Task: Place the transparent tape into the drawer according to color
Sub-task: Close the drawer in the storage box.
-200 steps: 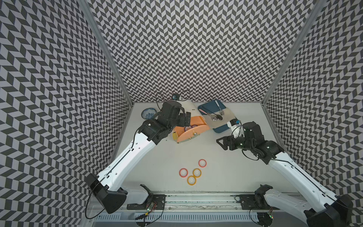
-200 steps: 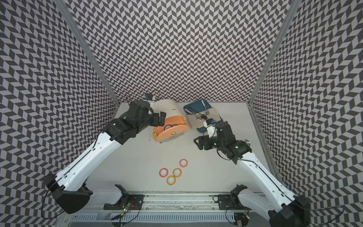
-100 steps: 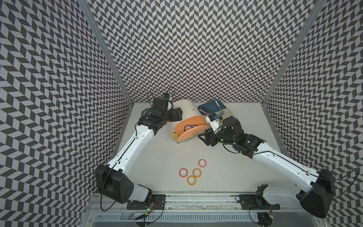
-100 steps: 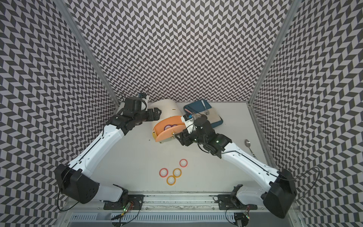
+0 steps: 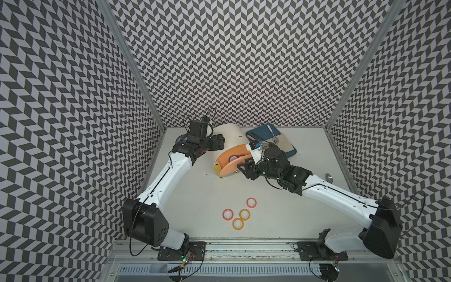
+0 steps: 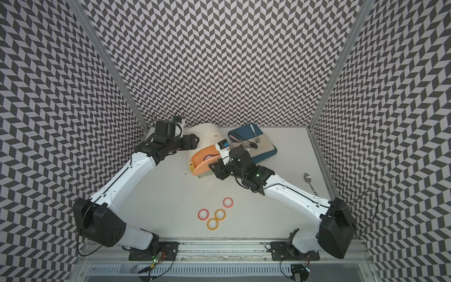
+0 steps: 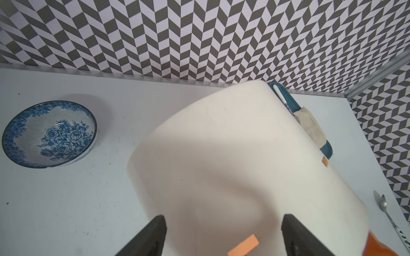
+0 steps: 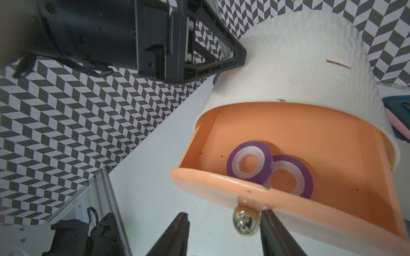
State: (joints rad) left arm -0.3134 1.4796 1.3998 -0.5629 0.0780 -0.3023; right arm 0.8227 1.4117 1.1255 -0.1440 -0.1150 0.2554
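The orange drawer stands pulled out of its cream cabinet. Two purple tape rings lie inside it, overlapping. Two pink-red tape rings and two yellow ones lie flat on the table nearer the front. My right gripper is open at the drawer front; the shiny knob sits between its fingers, against one of them. My left gripper is open at the cabinet's back left, fingers over its cream shell.
A blue floral bowl sits in the back left corner behind the left arm. A blue tray with a cloth and spoons lies right of the cabinet. A loose spoon rests near the right wall.
The right arm swung left from beside the tray to the drawer front and its jaws narrowed around the knob. The left gripper drew back from over the drawer to the cabinet's rear.
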